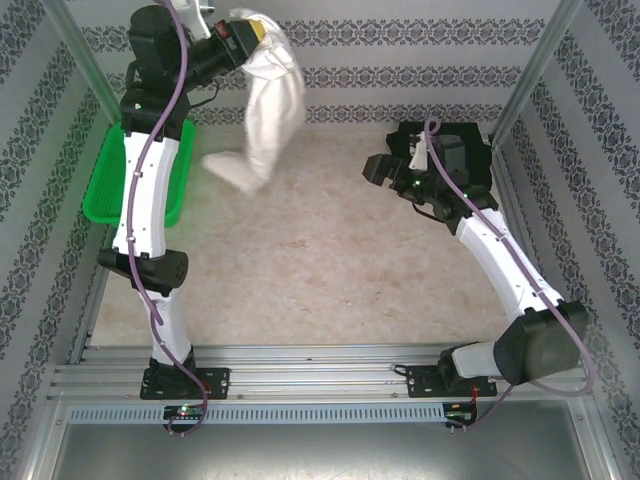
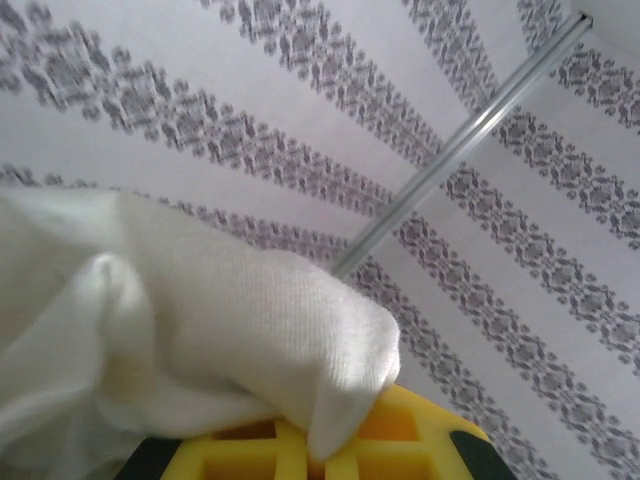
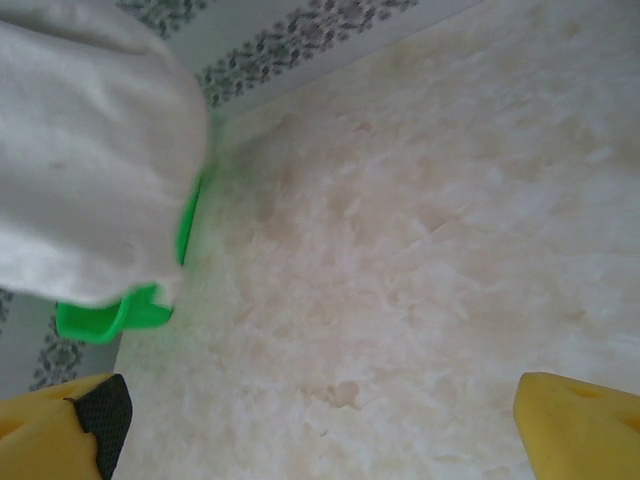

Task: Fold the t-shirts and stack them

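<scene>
The left gripper is raised high at the far left of the scene, its jaws clamped tight on a bunched part of the white t-shirt. The shirt hangs from the grip in a long crumpled drape, and its lower end curls toward the left over the far part of the table. Whether that end touches the surface cannot be told. In the left wrist view the cloth bulges over the yellow fingers, with the patterned wall behind it.

The right gripper is held well above the far right of the table, well apart from the shirt, its jaws spread wide with nothing between them. In the right wrist view its yellow fingers stand at the two bottom corners with bare table between, and the shirt hangs at the upper left in front of the green basket. The basket lies at the table's left edge, partly under the left arm
</scene>
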